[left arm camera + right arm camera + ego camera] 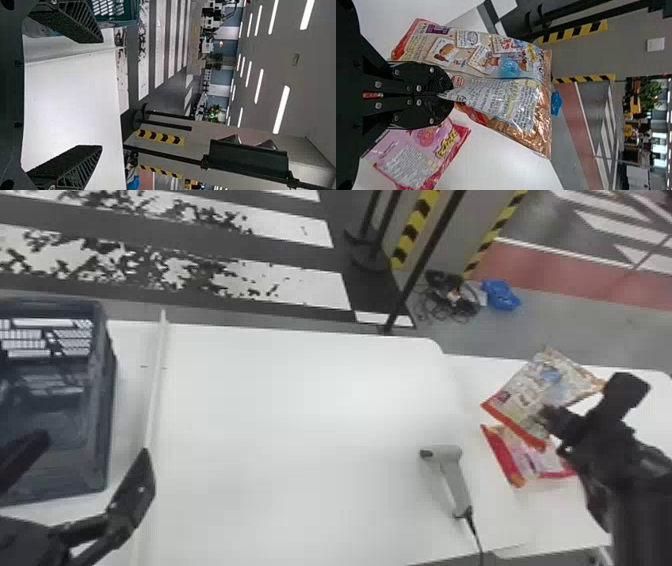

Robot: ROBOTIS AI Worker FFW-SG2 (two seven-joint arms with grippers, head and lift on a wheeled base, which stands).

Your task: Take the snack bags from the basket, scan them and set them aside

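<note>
At the right side of the tables, my right gripper (549,418) holds a beige and red snack bag (525,395). In the right wrist view the fingers of this gripper (451,95) are pinched together on a fold of the printed snack bag (494,59). A pink and red snack bag (537,460) lies beside it on the table, nearer the robot. The grey scanner (454,480) lies left of the bags. Over the right part of the dark basket (104,390) at far left, my left gripper (95,445) has its fingers wide apart; that gripper (99,94) has nothing between them.
White tables (300,415) run across the front, with a raised white strip (156,390) beside the basket. The scanner's black cable (477,535) trails to the near edge. A black pole (420,265) stands behind the table; cables and a blue item (500,295) lie on the floor.
</note>
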